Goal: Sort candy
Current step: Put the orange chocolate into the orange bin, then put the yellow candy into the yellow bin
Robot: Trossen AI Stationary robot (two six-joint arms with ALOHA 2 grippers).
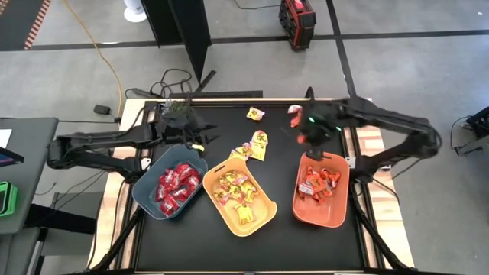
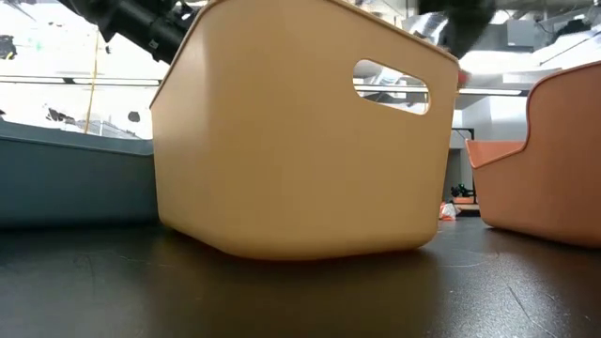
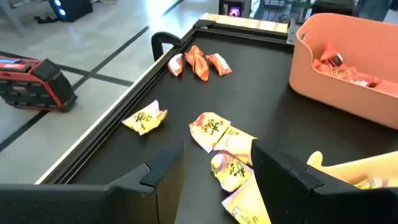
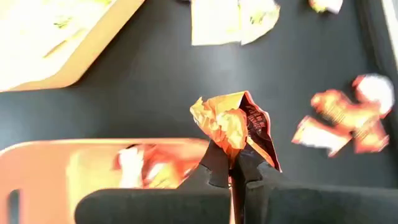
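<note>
Right gripper: jaws pinched tight on one orange-red candy, right of centre in the high view.
Key relation: the orange bin lies directly below that gripper in the high view; its rim sits just beneath the held piece.
Left gripper: jaws part-open, empty, nearer the yellow candies.
Loose orange-red candies: top-centre table edge.

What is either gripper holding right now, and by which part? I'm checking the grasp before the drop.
The right gripper is shut on an orange-red candy, pinching the wrapper's lower edge. The left gripper is open, holding nothing.
</note>
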